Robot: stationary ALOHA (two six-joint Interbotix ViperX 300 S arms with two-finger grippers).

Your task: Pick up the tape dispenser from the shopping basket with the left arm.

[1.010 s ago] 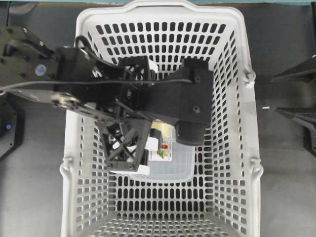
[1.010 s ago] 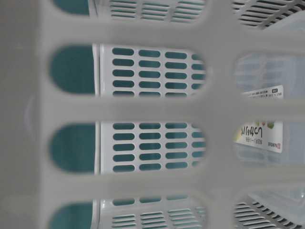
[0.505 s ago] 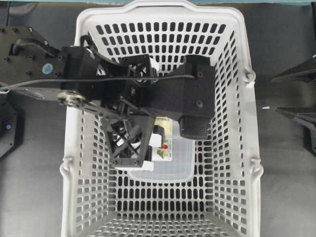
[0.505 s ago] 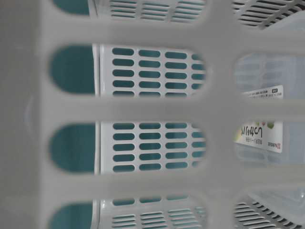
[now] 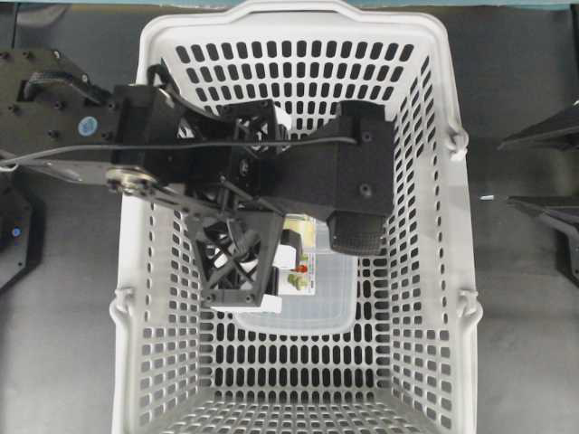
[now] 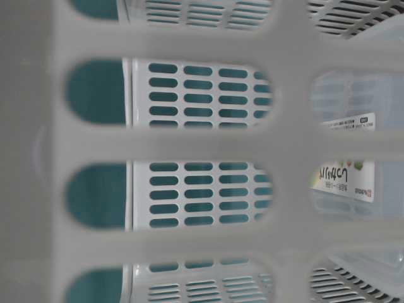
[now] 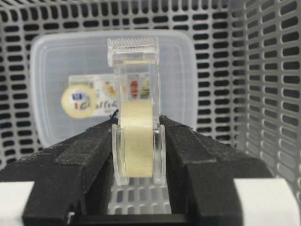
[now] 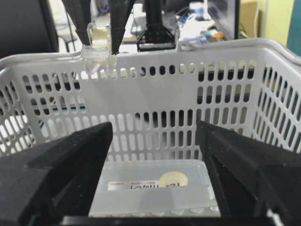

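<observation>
Gripping the tape dispenser (image 7: 137,113) by both flat sides, my left claw (image 7: 136,150) hangs above a translucent container (image 7: 56,75) inside the shopping basket (image 5: 452,271). My right claw (image 8: 153,155) stands released outside it.

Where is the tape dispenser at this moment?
In the left wrist view the tape dispenser is clamped between the left claw's fingers, above the translucent container lying in the shopping basket.
</observation>
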